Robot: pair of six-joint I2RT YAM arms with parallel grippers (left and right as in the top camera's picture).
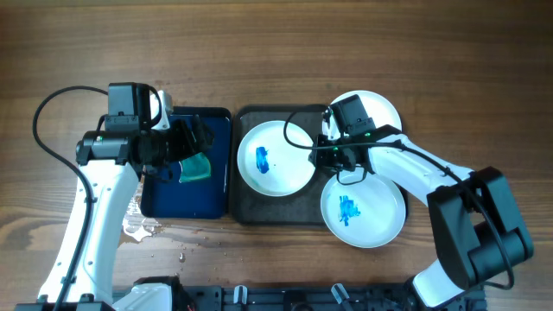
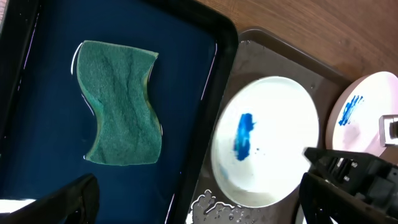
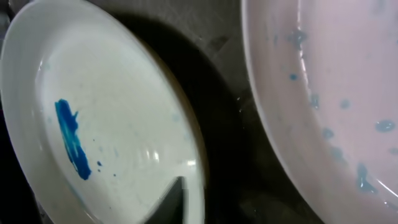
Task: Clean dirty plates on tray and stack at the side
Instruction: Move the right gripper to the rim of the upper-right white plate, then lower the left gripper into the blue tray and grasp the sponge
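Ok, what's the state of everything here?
Round white middle plate: blue smear, on dark grey tray.
Round white near plate: blue smear, overhanging tray.
Round white far plate: partly hidden, soiling unclear.
Green wavy sponge: flat in dark blue tray.
Left gripper: jaws open, empty.
Right gripper: jaws shut on middle plate's rim.

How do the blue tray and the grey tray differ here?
The blue tray is dark blue; the grey tray is dark grey. The blue tray holds a green sponge; the grey tray holds a smeared plate. The blue tray is narrower than the grey tray. Both are rectangular, round-cornered, low-rimmed.
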